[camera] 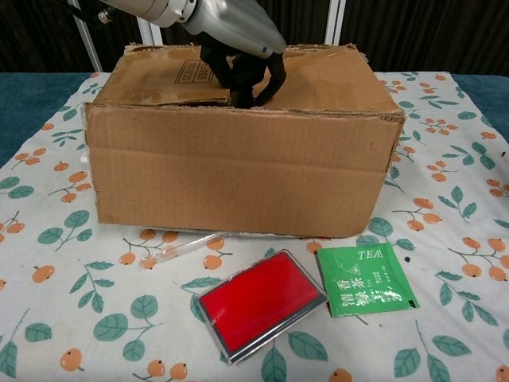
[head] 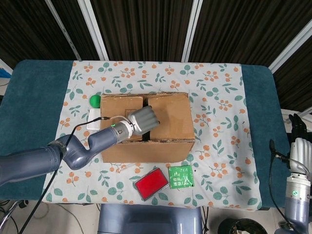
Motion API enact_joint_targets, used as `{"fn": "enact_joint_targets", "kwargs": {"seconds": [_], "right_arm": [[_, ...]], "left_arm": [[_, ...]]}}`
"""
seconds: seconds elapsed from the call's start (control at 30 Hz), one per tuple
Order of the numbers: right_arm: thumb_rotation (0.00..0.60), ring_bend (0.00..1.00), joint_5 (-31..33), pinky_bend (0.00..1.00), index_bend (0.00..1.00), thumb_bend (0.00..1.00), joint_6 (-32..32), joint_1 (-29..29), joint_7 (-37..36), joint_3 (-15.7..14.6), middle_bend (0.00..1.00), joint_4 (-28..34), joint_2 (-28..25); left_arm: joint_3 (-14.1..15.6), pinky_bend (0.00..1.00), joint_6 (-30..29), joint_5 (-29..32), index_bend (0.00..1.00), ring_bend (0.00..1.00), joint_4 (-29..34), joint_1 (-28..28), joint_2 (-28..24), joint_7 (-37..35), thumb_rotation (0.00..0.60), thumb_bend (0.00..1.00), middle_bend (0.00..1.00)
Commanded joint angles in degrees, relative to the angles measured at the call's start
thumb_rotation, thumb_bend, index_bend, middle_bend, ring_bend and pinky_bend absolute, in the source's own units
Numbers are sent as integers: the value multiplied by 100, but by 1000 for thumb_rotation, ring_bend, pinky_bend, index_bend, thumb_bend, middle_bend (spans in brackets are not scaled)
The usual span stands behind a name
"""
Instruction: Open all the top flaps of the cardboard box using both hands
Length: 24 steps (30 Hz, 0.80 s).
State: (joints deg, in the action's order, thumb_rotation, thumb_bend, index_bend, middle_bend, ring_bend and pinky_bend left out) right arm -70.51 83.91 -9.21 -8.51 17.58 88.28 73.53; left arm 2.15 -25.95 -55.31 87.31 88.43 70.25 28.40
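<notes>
The cardboard box (head: 168, 117) sits mid-table on the flowered cloth, and its front wall (camera: 238, 175) takes up the middle of the chest view. Its two top flaps lie nearly flat and meet at a seam left of centre. My left hand (head: 141, 120) rests on top at that seam near the front edge. Its dark fingers (camera: 238, 79) curl down into the gap and hook the flap edge. My right hand (head: 298, 146) hangs off the table's right end, far from the box, fingers up and holding nothing.
A green ball (head: 94, 100) and a white object (head: 92, 119) lie against the box's left side. In front of the box are a red case (camera: 261, 302), a green tea packet (camera: 366, 278) and a clear thin tube (camera: 187, 245).
</notes>
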Motion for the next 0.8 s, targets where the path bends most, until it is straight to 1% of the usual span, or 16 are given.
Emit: {"fn": "enact_joint_targets", "kwargs": {"seconds": [0.03,0.37,0.5,0.8], "right_arm": [[600,0,-9,235,15,448,1,-2,1,-4,0,-3,3],[600,0,-52,235,16,448,4,-7,-30,-18,0,-34,13],[600,0,-66,235,16,448,15,-6,-32,-21,0,-38,19],[600,0,-72,235,15,449,9,-8,-35,-31,0,-47,30]], "left_arm": [[-19,473,-58,23,413,484,88,41,-101,37,600,1000,674],[-93,474,-189,99,416,485,527,166,-669,123,600,1000,676],[-117,474,-181,173,416,485,779,194,-973,91,600,1000,676],[-43,474,-55,295,414,485,1326,278,-1686,120,600,1000,676]]}}
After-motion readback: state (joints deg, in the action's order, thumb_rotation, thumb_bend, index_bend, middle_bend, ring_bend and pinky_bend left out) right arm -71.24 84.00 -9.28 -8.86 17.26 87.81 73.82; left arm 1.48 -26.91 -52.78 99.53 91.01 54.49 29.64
